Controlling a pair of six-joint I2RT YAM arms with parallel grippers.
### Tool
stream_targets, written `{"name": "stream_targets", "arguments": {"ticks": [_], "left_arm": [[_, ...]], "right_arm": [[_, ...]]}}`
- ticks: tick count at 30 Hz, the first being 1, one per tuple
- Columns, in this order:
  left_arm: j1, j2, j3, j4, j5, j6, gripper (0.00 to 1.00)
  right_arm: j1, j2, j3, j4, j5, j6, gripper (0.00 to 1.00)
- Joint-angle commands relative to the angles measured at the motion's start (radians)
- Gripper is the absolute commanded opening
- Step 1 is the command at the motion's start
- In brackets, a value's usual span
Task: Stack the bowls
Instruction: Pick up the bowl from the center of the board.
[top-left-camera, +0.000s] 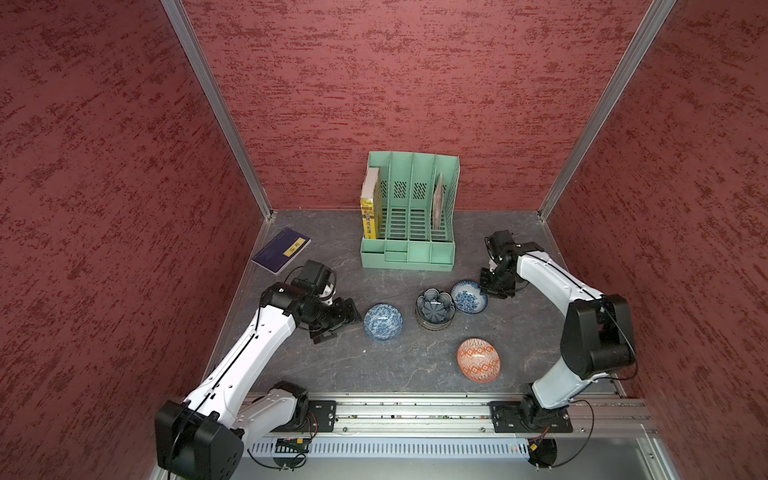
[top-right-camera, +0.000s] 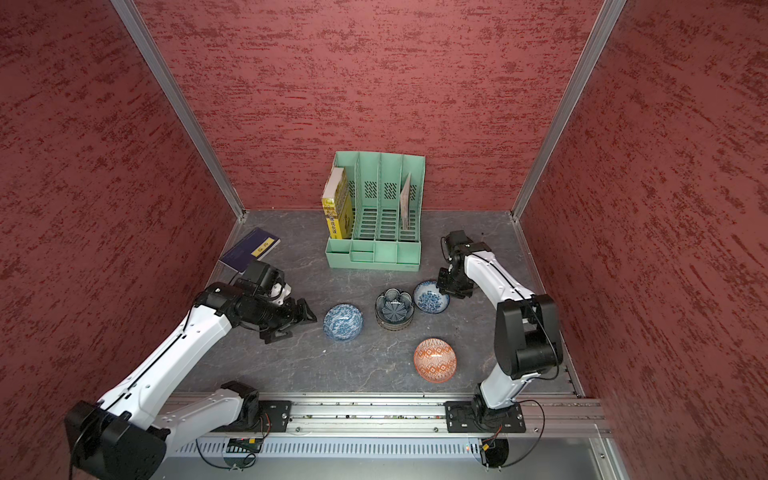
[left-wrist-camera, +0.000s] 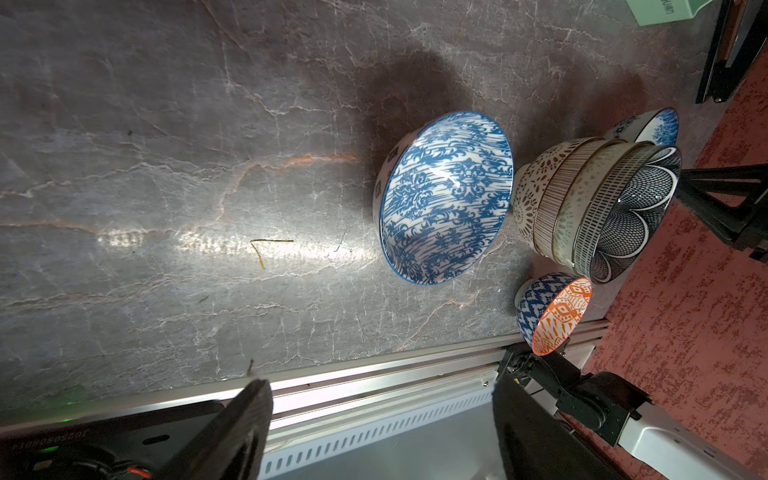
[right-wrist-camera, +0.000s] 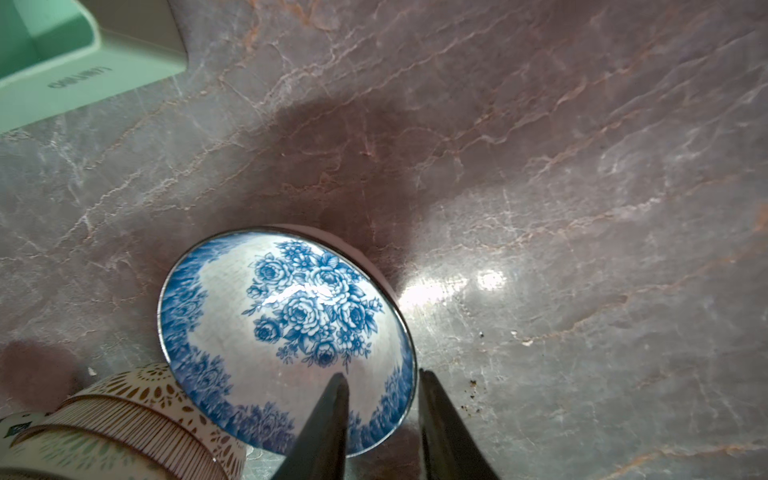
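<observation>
A stack of bowls (top-left-camera: 434, 309) (left-wrist-camera: 590, 208) stands mid-table with the dark scalloped flower bowl on top. A blue-white bowl (top-left-camera: 383, 322) (left-wrist-camera: 444, 199) sits to its left. My left gripper (top-left-camera: 338, 326) (left-wrist-camera: 378, 386) is open just left of that bowl, with nothing between its jaws. A blue-white rose bowl (top-left-camera: 468, 296) (right-wrist-camera: 286, 324) sits against the stack's right side. My right gripper (top-left-camera: 488, 289) (right-wrist-camera: 382, 374) straddles its rim, one finger inside and one outside, with a gap showing. An orange-white diamond bowl (top-left-camera: 478, 359) (left-wrist-camera: 557, 316) lies alone nearer the front.
A green file organizer (top-left-camera: 409, 212) with a yellow book (top-left-camera: 370, 208) stands at the back. A blue notebook (top-left-camera: 281, 250) lies at the back left. The metal rail (top-left-camera: 415, 411) runs along the front edge, and red walls close in three sides.
</observation>
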Motion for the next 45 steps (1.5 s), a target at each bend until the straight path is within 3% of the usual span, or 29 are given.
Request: {"name": "stream_targets", "arguments": {"ticks": [1, 17, 26, 31, 37, 45], "left_arm": [[0.012, -0.011, -0.010, 0.021, 0.016, 0.026, 0.86], [0.029, -0.002, -0.004, 0.023, 0.032, 0.044, 0.83], [0.032, -0.003, -0.005, 0.023, 0.035, 0.048, 0.83], [0.035, -0.010, -0.009, 0.020, 0.035, 0.050, 0.82], [0.038, -0.015, -0.010, 0.017, 0.035, 0.050, 0.82], [0.043, -0.016, 0.008, 0.023, 0.078, 0.049, 0.81]], "right_arm": [[-0.010, 0.016, -0.018, 0.022, 0.027, 0.009, 0.31], [-0.012, 0.068, -0.025, 0.036, -0.005, 0.006, 0.18], [-0.012, 0.087, -0.028, 0.036, -0.024, 0.006, 0.17], [-0.012, 0.084, -0.029, 0.034, -0.028, 0.003, 0.10], [-0.015, 0.054, -0.022, 0.018, -0.023, 0.002, 0.00], [-0.034, -0.063, 0.056, -0.061, -0.045, 0.010, 0.00]]}}
